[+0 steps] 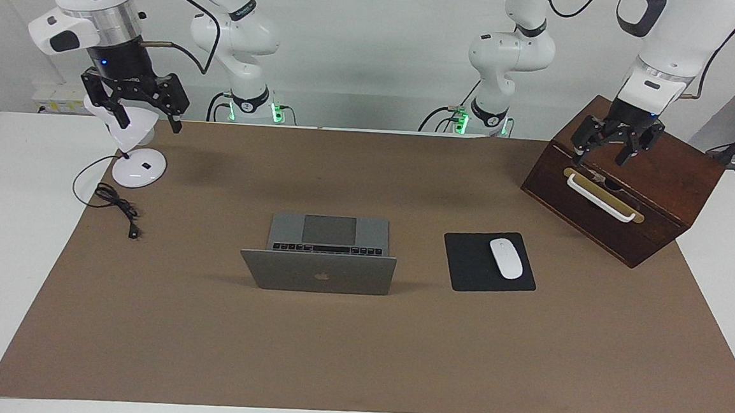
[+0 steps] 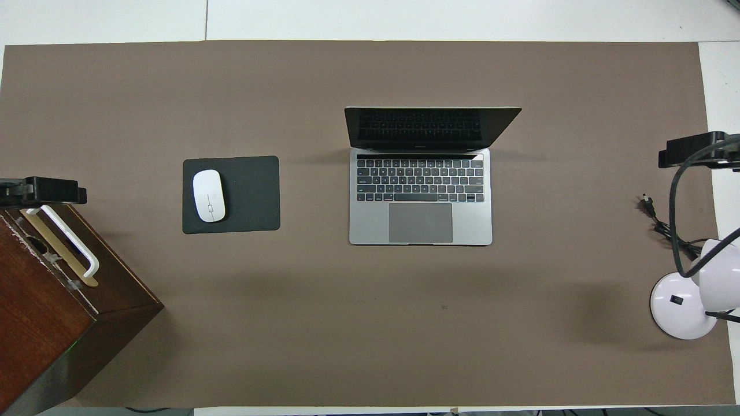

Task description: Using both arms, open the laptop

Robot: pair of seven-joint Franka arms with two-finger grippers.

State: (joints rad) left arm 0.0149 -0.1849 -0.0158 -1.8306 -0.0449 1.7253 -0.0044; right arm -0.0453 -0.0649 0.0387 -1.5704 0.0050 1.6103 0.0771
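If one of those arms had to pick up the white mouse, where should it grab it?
Probably across its narrow middle, coming straight down. The mouse lies flat on the black pad, low and smoothly rounded, so nothing sticks up to hold. Its two long sides are the nearest thing to flat faces, so one finger on each should grip best. Both grippers are elsewhere now.

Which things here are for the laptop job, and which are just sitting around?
For the job:
- laptop, lid already up
- left gripper, open over the wooden box
- right gripper, open near the lamp

Just lying about:
- wooden box
- lamp and its cord
- mouse on its mouse pad
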